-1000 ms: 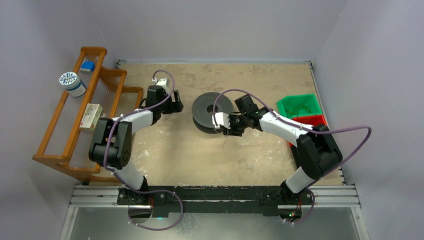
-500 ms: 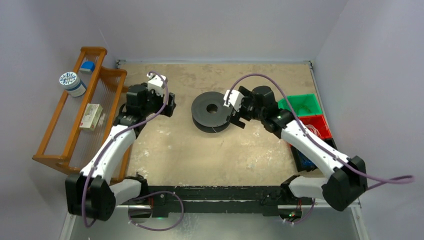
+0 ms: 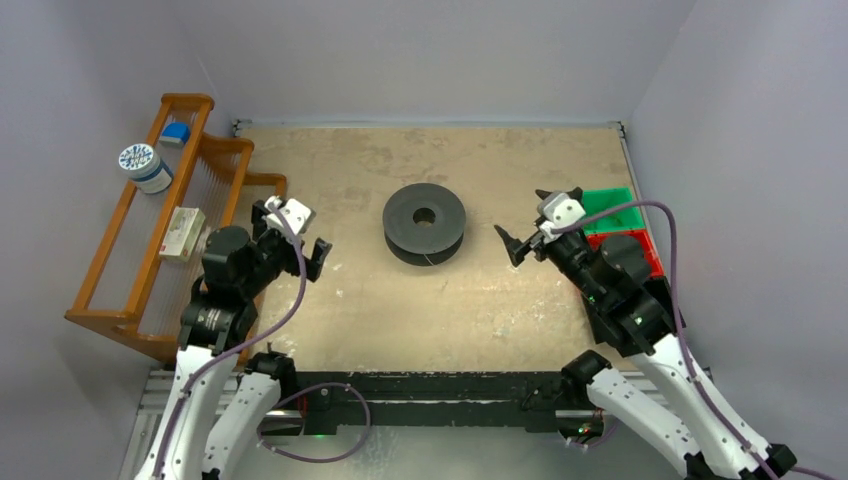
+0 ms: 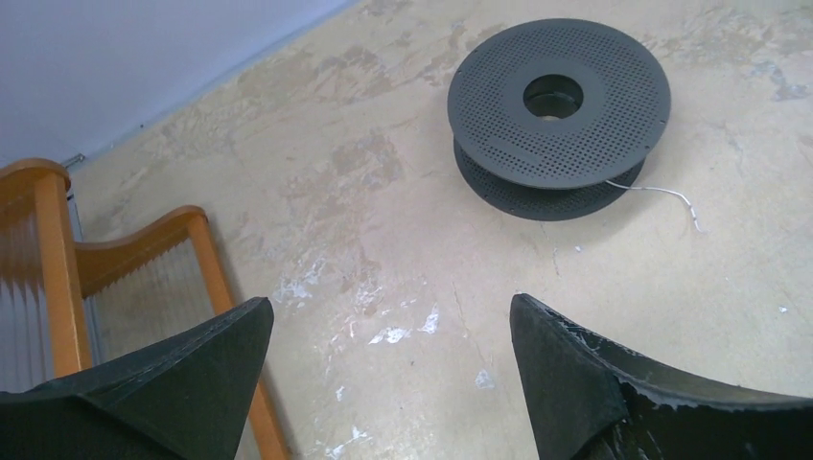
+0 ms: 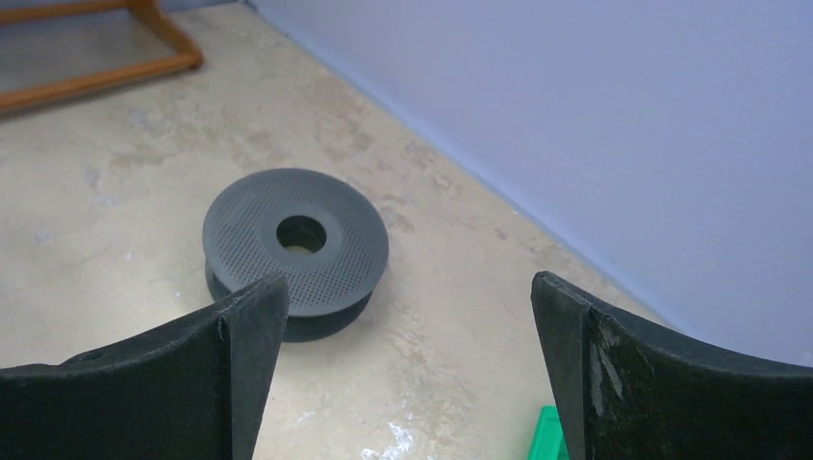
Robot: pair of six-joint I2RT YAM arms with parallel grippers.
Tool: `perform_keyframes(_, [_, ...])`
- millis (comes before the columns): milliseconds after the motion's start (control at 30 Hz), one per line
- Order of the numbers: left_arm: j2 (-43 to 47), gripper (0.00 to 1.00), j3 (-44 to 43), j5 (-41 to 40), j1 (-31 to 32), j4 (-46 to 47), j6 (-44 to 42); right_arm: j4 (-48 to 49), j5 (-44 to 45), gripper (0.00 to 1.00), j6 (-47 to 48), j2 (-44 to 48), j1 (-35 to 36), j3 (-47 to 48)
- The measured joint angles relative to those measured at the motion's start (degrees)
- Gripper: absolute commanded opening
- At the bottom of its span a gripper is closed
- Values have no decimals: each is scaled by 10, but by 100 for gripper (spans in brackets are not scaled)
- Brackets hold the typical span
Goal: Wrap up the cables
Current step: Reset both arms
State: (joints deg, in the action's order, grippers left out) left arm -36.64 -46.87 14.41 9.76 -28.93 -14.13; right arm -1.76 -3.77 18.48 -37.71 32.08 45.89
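Ahead of my left gripper (image 4: 388, 316), past its widely parted jaws, the dark perforated spool (image 4: 559, 103) lies flat on the table (image 4: 383, 192), up and to the right of the gap; those jaws grip nothing. From under the spool's upper flange a short tail of the cable (image 4: 662, 195), thin and whitish, trails onto the tabletop on the side toward my right finger, well apart from both fingertips. Whether more cable is wound on the core I cannot tell. Just outside my left finger stands the wooden rack (image 4: 58, 249). My right gripper (image 5: 410, 286) is likewise spread wide and empty, and the same spool shows beyond its left finger, partly hidden behind that tip. A corner of the green bin (image 5: 546, 436) peeks out just beside its right finger. From above, both grippers hang over the table, well apart from the spool, one on each side of it.
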Motion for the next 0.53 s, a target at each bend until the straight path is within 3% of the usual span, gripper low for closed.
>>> perform_keyframes(533, [40, 87, 49, 17, 0, -23, -5, 31, -3, 99, -24, 130, -100, -70])
